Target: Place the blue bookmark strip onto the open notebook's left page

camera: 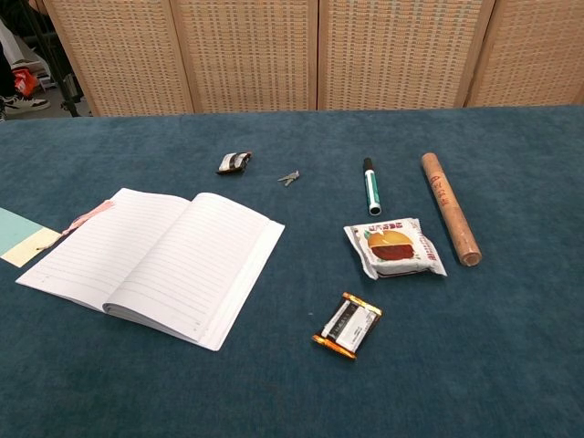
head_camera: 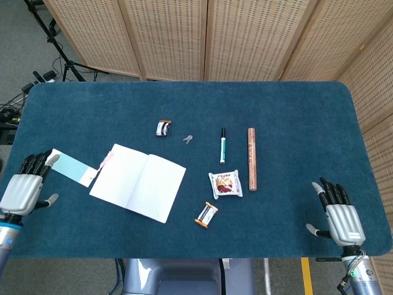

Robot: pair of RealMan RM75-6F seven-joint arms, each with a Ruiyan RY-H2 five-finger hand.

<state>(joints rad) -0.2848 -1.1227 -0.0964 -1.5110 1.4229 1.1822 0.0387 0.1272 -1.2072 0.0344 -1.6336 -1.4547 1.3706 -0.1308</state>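
Observation:
The blue bookmark strip (head_camera: 71,168) lies flat on the table, just left of the open notebook (head_camera: 138,182), with a pale end toward the book. In the chest view only the strip's end (camera: 22,236) shows at the left edge, beside the notebook (camera: 155,261). My left hand (head_camera: 26,187) hovers near the table's left front corner, fingers apart and empty, its fingertips close to the strip's far left end. My right hand (head_camera: 339,214) is at the right front edge, fingers spread, holding nothing. Neither hand shows in the chest view.
On the blue table (head_camera: 288,110) lie a marker (head_camera: 222,145), a brown cylinder (head_camera: 251,158), a snack packet (head_camera: 225,184), two small wrapped snacks and keys (head_camera: 188,139). Wicker screens stand behind.

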